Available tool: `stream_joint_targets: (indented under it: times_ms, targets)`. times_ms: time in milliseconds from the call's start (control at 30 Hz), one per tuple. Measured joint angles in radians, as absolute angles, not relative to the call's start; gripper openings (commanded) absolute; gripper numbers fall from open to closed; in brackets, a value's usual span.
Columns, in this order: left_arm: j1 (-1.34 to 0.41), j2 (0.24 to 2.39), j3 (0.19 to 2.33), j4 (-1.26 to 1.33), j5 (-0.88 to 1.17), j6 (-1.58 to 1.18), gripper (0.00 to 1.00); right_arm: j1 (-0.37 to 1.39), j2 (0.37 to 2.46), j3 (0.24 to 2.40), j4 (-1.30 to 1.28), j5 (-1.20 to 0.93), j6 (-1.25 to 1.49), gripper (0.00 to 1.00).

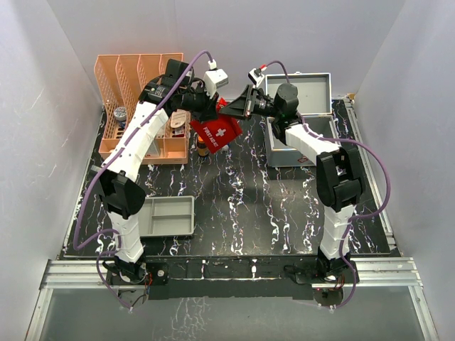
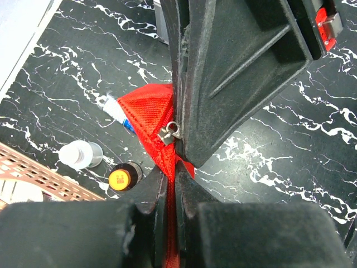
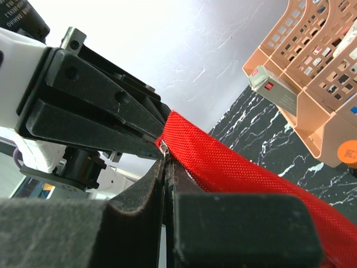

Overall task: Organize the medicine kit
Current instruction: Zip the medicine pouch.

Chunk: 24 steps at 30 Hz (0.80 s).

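The medicine kit [image 1: 313, 89], a silver-grey metal case, stands open at the back right with its lid up. To the left of it a red first-aid pouch [image 1: 220, 133] hangs above the table between both arms. My left gripper [image 2: 170, 178] is shut on the pouch's red fabric [image 2: 148, 109]. My right gripper [image 3: 166, 164] is shut on the small metal zipper pull [image 3: 164, 146] at the pouch's top corner [image 3: 234, 162]. The two grippers meet tip to tip, left gripper [image 1: 206, 106] and right gripper [image 1: 238, 106].
A peach desk organiser [image 1: 138, 99] stands at the back left. A shallow grey tray [image 1: 167, 215] lies front left. Under the pouch are an orange-capped bottle [image 2: 122, 177], a white bottle [image 2: 81, 154] and a tube [image 2: 114, 109]. White walls enclose the table.
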<state>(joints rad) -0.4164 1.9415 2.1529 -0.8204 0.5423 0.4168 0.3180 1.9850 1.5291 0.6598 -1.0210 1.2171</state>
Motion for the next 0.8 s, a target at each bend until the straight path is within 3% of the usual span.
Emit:
stream_joint_targets:
  times_ms: [800]
  targets:
    - [-0.444, 1.943, 2.154, -0.868, 0.54, 0.434, 0.0, 0.287, 1.861, 1.329, 0.619, -1.064, 1.089, 0.0]
